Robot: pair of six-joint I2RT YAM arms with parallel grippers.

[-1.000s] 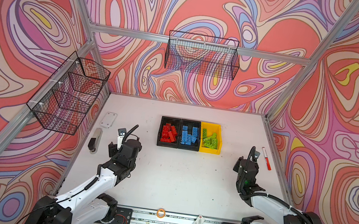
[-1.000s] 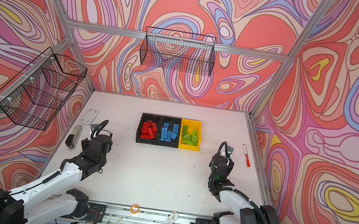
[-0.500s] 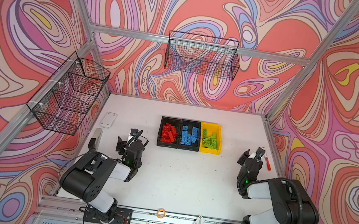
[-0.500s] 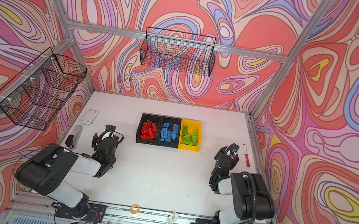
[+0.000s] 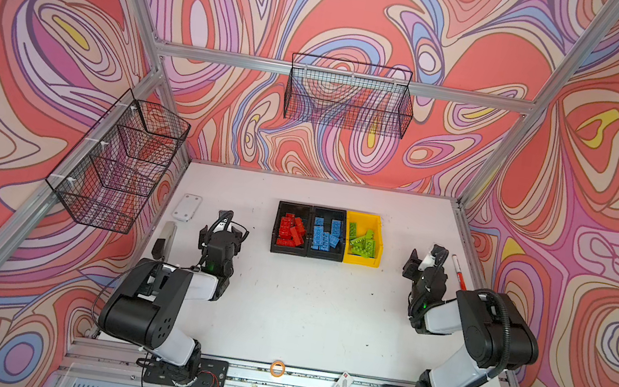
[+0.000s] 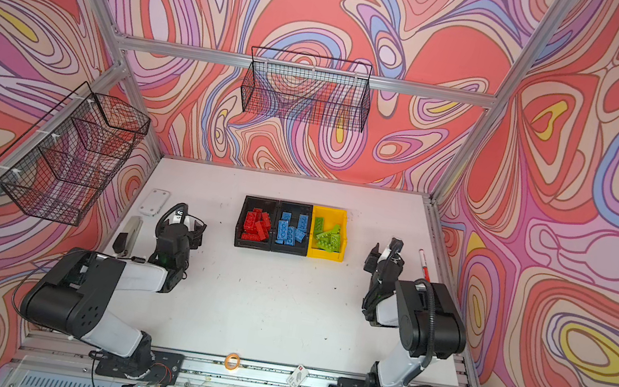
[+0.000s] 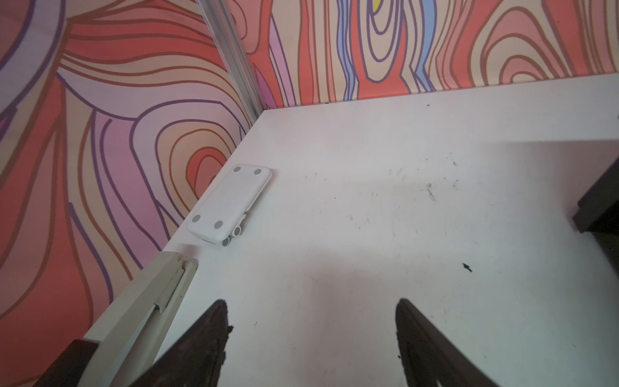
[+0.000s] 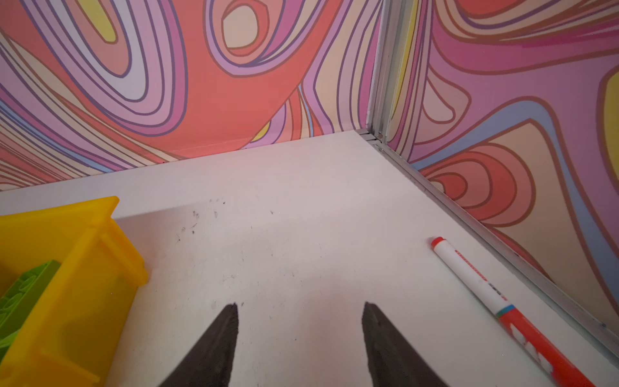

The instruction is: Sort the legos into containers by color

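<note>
Crouching elbows-bent, left pincer (image 7: 311,301) and right pincer (image 8: 300,304) gape, perhaps airborne.

Robotics laboratory cell, bench-top type. Enclosed on three sides by wall panels (image 5: 370,10) printed in swirling red, pink and lilac; framed in bare aluminium extrusion (image 5: 236,60). White tabletop (image 5: 314,313), scuffed. Fitted with left arm (image 5: 151,304) and right arm (image 5: 490,341), black-and-white, bolted to slotted rail (image 5: 311,384) at front edge, cabling exposed. Hung with rear wire basket (image 5: 349,102) and side wire basket (image 5: 115,163). Sundries: marker (image 5: 458,271), tape roll (image 5: 272,367).
</note>
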